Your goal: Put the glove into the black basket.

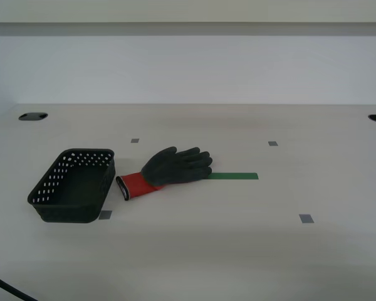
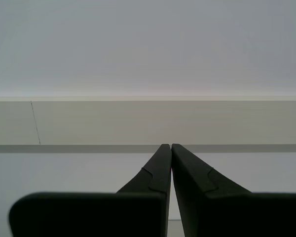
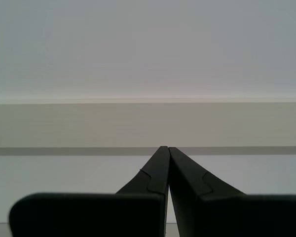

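Observation:
In the exterior view the dark grey glove (image 1: 175, 167) with a bright red knit cuff lies flat on the pale table (image 1: 238, 251), its cuff end toward the black basket (image 1: 74, 185). The basket stands upright and empty just to the exterior view's left of the glove. No arm shows in the exterior view. My first gripper (image 3: 166, 148) is shut with nothing between its fingers and faces the far wall. My second gripper (image 2: 170, 146) is also shut and empty, facing the same wall. Neither wrist view shows the glove or the basket.
A green tape strip (image 1: 233, 176) lies beside the glove's fingers. Small grey square marks (image 1: 306, 219) dot the table. Dark cable holes (image 1: 32, 116) sit at the table's back corners. A black cable (image 1: 6, 287) crosses the near corner at the exterior view's left.

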